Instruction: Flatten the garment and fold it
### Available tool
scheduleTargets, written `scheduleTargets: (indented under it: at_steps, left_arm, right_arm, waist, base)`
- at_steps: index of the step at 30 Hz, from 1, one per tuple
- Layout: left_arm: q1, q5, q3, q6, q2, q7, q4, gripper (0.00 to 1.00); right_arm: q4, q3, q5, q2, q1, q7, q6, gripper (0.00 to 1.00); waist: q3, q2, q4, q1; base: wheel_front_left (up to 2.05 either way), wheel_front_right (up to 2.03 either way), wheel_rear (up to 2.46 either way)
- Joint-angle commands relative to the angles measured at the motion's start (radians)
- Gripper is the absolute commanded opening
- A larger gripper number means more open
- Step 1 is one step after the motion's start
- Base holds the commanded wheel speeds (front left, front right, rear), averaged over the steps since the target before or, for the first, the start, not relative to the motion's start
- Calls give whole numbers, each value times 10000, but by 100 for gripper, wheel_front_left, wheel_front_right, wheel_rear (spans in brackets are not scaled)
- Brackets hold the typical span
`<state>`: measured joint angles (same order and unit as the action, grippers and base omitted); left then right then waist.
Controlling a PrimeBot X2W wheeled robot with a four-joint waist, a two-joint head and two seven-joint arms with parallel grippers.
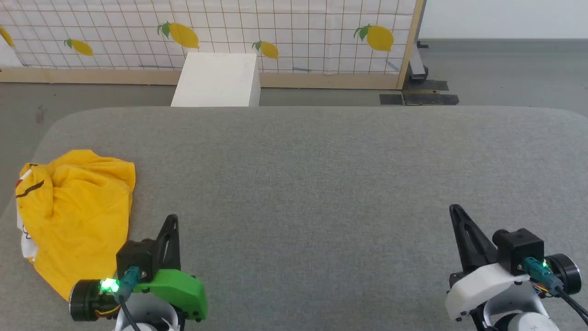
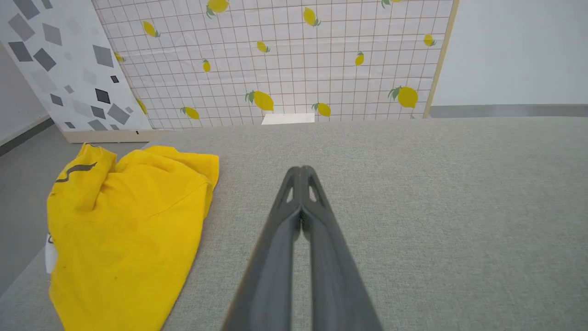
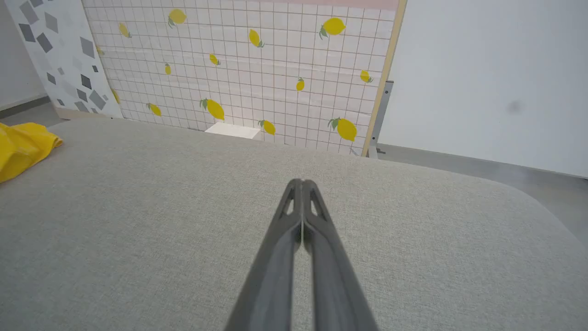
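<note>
Two grippers are raised over a grey cloth table (image 1: 321, 174), well apart. The shirt (image 1: 78, 216) is a crumpled yellow heap just left of the left gripper (image 1: 171, 221), with plain grey cloth between heap and fingers. From the right gripper (image 1: 455, 212) the shirt is far off to the left, across the table's width. Past both sets of fingertips, beyond the far table edge, a white box (image 1: 216, 85) stands on the floor against a lemon-print panel (image 1: 294, 41). Left of that panel, the left wrist view shows a second panel (image 2: 55, 69) with grey shapes.

Both grippers point away from the robot, tips leaning a little toward each other. In the left wrist view the left gripper (image 2: 301, 171) has its fingers pressed together at the tips and holds nothing, the shirt (image 2: 128, 230) lying to their left. The right gripper (image 3: 302, 182) is likewise closed and empty.

Neither tip touches the cloth. The shirt's near hem runs behind the left gripper's body in the head view, and its sleeves and collar are lost in the folds. A black stripe and a white patch show at its far left side. In the right wrist view the frame's left edge cuts the shirt (image 3: 20, 147) to one corner.
</note>
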<state>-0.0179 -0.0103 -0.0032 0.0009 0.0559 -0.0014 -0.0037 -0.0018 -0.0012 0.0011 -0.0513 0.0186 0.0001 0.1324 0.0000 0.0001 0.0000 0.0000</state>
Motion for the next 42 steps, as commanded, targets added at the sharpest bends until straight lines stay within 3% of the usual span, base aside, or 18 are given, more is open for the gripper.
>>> scheduleTargets:
  at_steps: [1, 18, 19, 42]
  left_arm:
    - [179, 103, 32, -9, -57, 14, 37, 0]
    - [179, 103, 32, -9, -57, 14, 37, 0]
    - [-6, -6, -8, 0, 2, -4, -2, 100]
    - [-146, -212, -97, -37, -7, -397, -40, 100]
  right_arm:
    - [18, 12, -11, 11, -186, -1, -17, 0]
    - [18, 12, -11, 11, -186, -1, -17, 0]
    - [0, -7, 4, -2, 4, -5, 0, 100]
    - [30, -573, 113, 0, 77, -400, -3, 100]
  waist:
    - [0, -1, 0, 0]
    - [0, -1, 0, 0]
    - [0, -1, 0, 0]
    - [34, -1, 52, 0]
  base:
    - [0, 0, 0]
    - [0, 0, 0]
    - [0, 0, 0]
    - [0, 0, 0]
